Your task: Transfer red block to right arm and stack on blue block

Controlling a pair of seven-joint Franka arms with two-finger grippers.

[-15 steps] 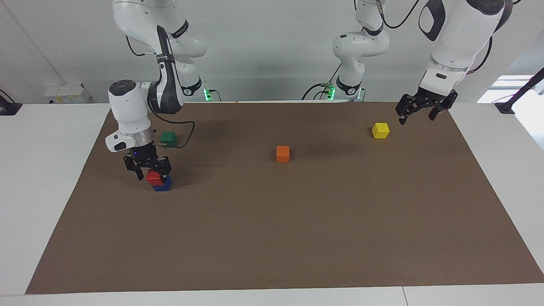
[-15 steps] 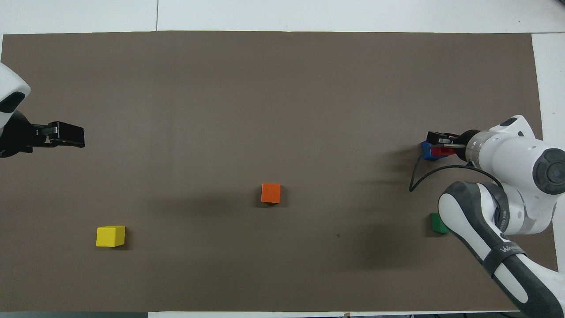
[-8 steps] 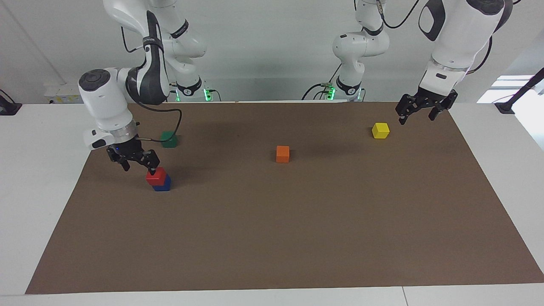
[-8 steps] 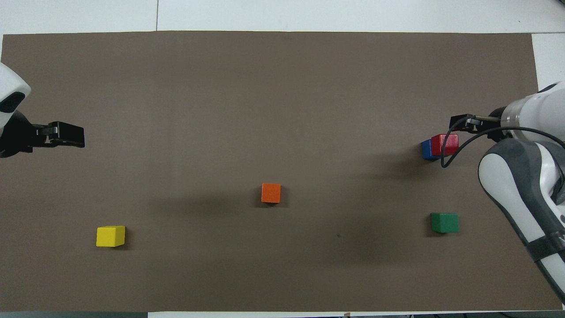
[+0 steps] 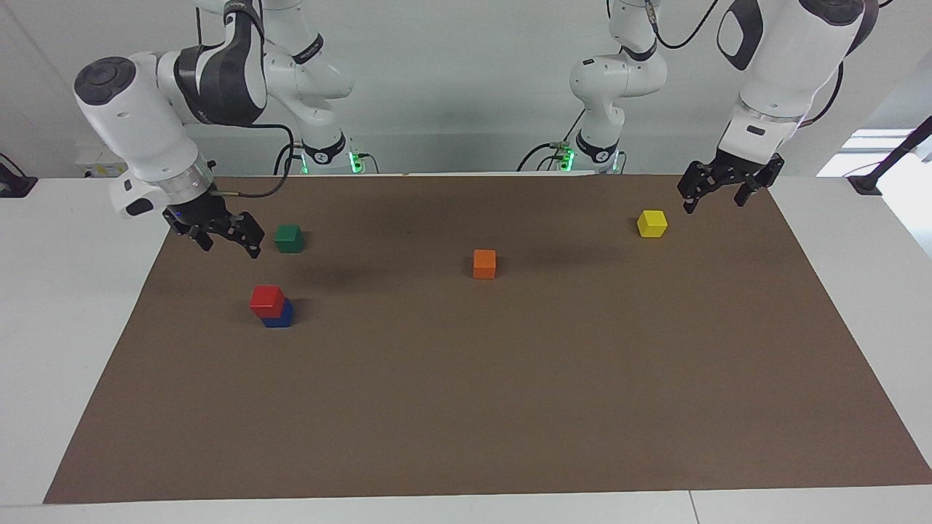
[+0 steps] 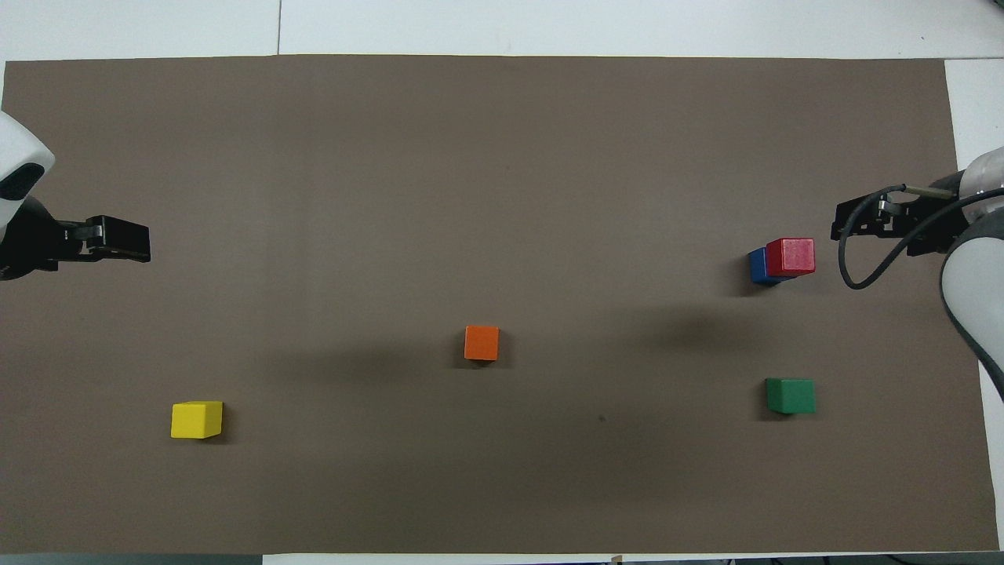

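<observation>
Glossy red block (image 5: 266, 299) sits slightly askew atop blue block (image 5: 281, 315).

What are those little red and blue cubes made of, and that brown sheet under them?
The red block looks like painted wood or hard plastic: sharp edges, an even glossy coat with a faint sheen on top. The blue block beneath it looks alike, though mostly covered. The brown sheet appears to be matte paper or thin card: flat, dull, no reflections. None of this is certain from looks alone.

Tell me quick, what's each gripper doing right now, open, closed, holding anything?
Left gripper: open, empty, up over the mat beside the yellow block.
Right gripper: open, empty, raised clear of the red block stacked on the blue block.
</observation>
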